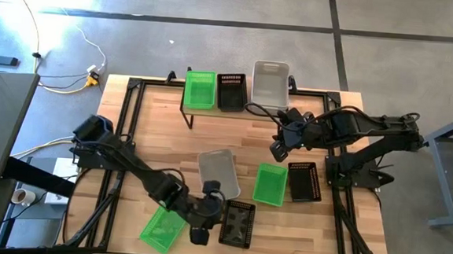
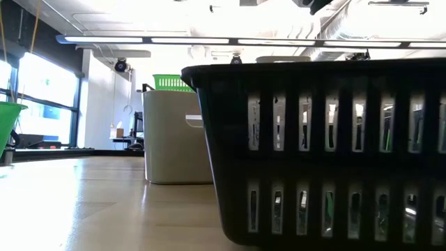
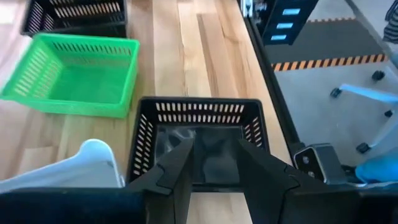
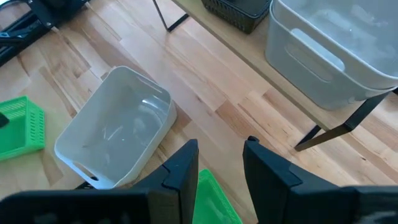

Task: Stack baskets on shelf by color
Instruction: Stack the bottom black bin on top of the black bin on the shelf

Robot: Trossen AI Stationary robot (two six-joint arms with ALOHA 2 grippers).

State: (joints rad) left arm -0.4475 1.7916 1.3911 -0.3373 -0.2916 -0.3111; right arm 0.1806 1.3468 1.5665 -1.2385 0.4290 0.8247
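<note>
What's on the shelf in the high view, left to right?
green basket → black basket → grey baskets, all on the shelf.

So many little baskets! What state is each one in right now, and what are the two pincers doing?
Shelf: holds baskets of three colors.
Shelf baskets, green, black, grey: upright, side by side.
Table grey basket: upright, empty.
Left green basket: tilted at the table's edge.
Near black basket: upright, under the left pincer.
Right green basket: upright.
Right black basket: upright.
Left pincer: open.
Right pincer: open, empty.
</note>
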